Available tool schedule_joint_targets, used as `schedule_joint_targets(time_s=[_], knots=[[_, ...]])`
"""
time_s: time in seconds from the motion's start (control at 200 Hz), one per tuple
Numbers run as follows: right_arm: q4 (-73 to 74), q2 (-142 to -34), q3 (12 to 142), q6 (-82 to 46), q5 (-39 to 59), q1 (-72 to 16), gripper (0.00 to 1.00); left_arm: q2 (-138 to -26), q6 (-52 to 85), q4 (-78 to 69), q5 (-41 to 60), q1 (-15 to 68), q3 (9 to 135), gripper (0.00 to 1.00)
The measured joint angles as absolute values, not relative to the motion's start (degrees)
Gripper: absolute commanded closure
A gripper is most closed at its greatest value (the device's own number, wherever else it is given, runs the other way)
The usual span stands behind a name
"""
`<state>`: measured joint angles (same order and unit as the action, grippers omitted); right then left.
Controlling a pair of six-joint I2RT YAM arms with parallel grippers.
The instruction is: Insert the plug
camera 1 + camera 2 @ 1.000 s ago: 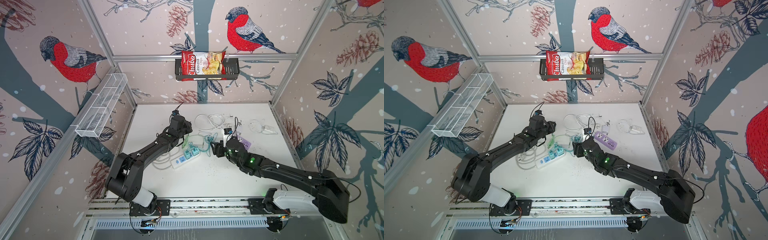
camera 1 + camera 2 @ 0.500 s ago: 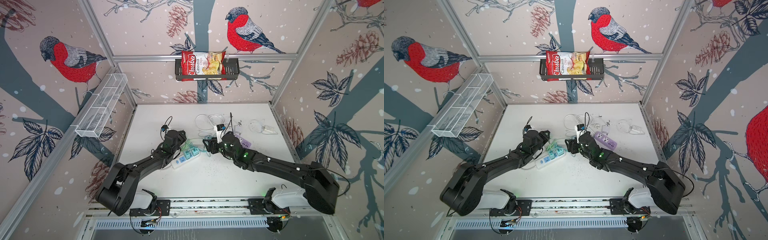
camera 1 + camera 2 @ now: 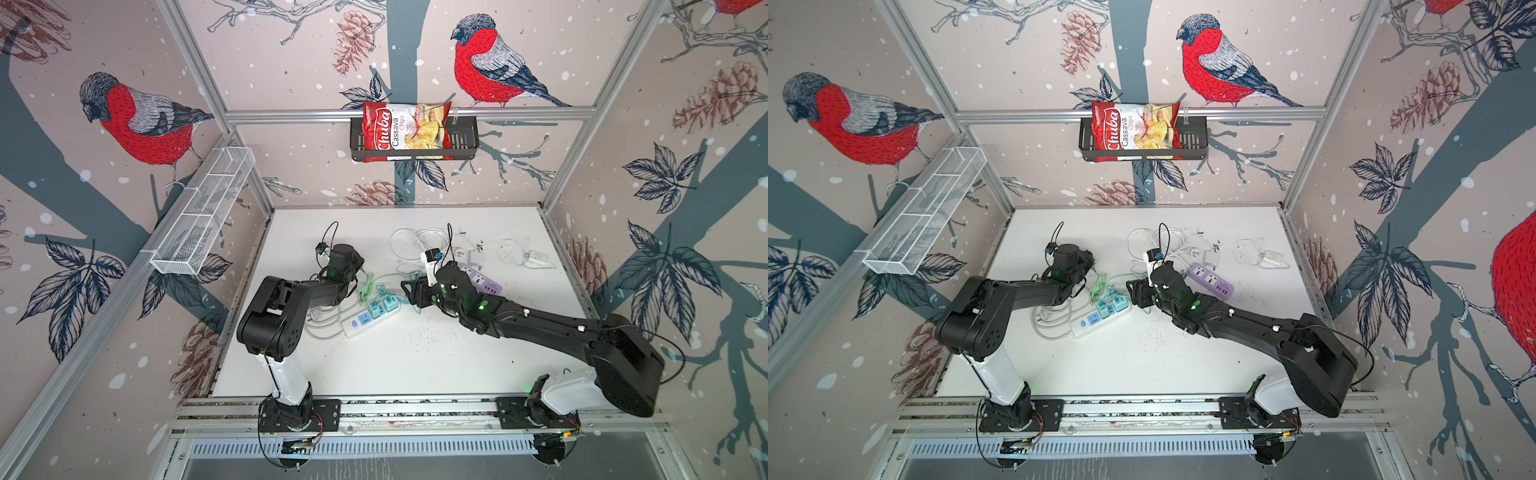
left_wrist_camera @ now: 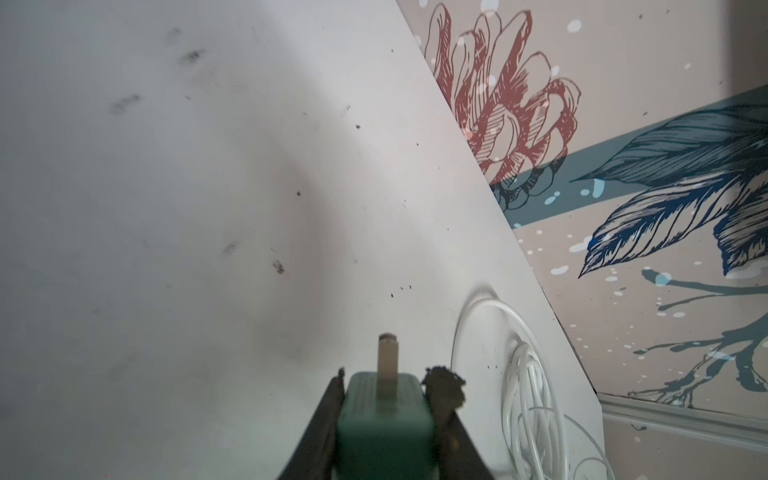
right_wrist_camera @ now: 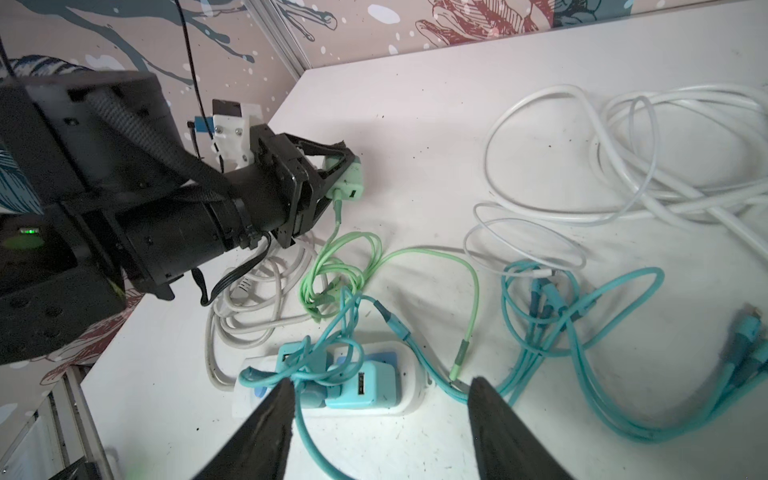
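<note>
Status: left gripper (image 4: pixel 388 376) clamped on green plug (image 4: pixel 384 419); right gripper (image 5: pixel 380 399) empty, jaws apart.
Both top views: power strip (image 3: pixel 365 321) mid-table, right gripper at its end. Left wrist: green plug pinched both sides, prong out over table (image 4: pixel 166 208). Right wrist: right gripper hovers above blue adapters (image 5: pixel 374 382) on power strip; green plug held clear of it, green cable (image 5: pixel 415 251) trailing.

This is looking like a robotics lab cell: aluminium framing (image 3: pixel 291 113) and bird-print panels (image 3: pixel 145 124) are boxing in a white worktop (image 3: pixel 415 365), and a front rail (image 3: pixel 415 405) is carrying the left arm (image 3: pixel 291 293) and right arm (image 3: pixel 540 328).
</note>
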<state>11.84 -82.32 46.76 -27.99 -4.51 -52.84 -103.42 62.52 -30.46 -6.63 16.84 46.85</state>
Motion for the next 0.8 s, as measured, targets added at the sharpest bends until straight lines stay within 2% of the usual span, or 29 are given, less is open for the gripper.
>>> schedule_joint_targets(time_s=[0.045, 0.13, 0.25, 0.64, 0.8], knots=[[11.84, -82.61, 46.81, -28.01, -4.54, -52.84, 0.34, -103.81, 62.50, -29.87, -6.39, 16.73, 46.94, 0.80], [11.81, -82.98, 46.81, -28.01, -4.54, -52.84, 0.34, -103.98, 62.50, -28.51, -6.35, 16.71, 46.89, 0.67], [11.81, -83.09, 46.74, -28.01, -4.56, -52.84, 0.34, -103.88, 62.52, -27.44, -6.57, 16.73, 46.30, 0.59], [11.86, -82.85, 46.00, -28.05, -4.47, -52.82, 0.34, -102.87, 64.18, -28.03, -6.39, 16.75, 42.41, 0.59], [11.66, -82.96, 47.09, -28.03, -2.85, -52.84, 0.34, -101.75, 64.29, -28.03, -6.17, 16.78, 41.39, 0.67]])
